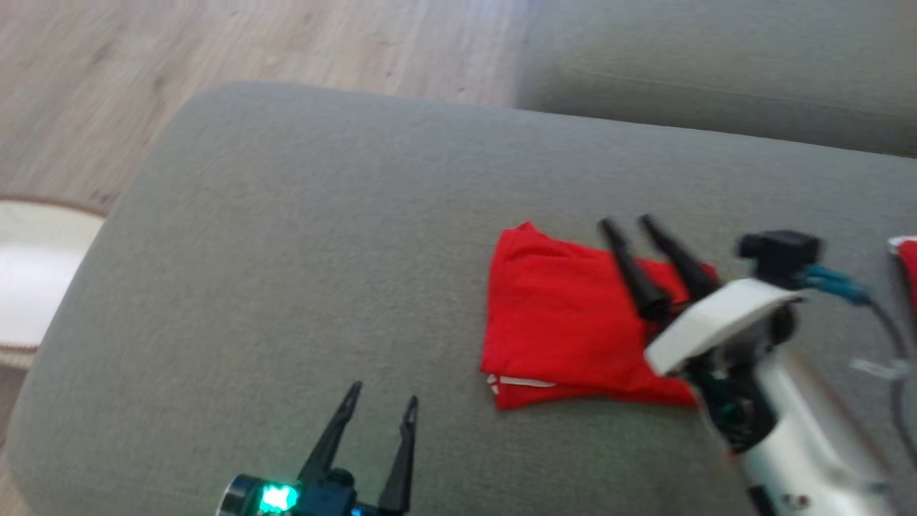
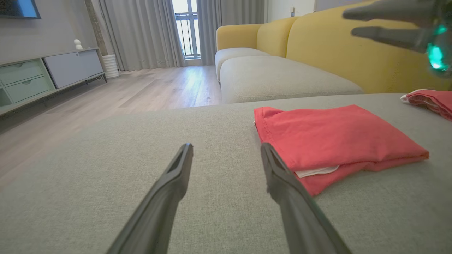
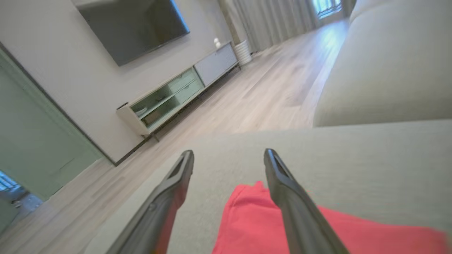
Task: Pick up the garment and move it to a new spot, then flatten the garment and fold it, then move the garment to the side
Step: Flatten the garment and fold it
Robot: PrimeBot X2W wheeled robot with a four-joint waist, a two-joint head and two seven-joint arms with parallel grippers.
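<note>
The garment (image 1: 566,322) is red and lies folded into a rough square on the grey cushion (image 1: 301,258), with a white label peeking from its near edge. My right gripper (image 1: 630,223) hangs open above the garment's right part, fingers apart and holding nothing. In the right wrist view the garment (image 3: 254,225) lies below and between the open fingers (image 3: 282,183). My left gripper (image 1: 381,398) stands open at the near edge, left of the garment. In the left wrist view the garment (image 2: 335,137) sits just right of my left gripper's right fingertip (image 2: 272,158).
A second red cloth (image 1: 908,258) lies at the cushion's far right edge. A yellow-backed sofa (image 2: 317,46) stands behind. Wooden floor (image 1: 215,43) lies beyond the cushion's left and far edges, with a pale rug (image 1: 36,279) at left.
</note>
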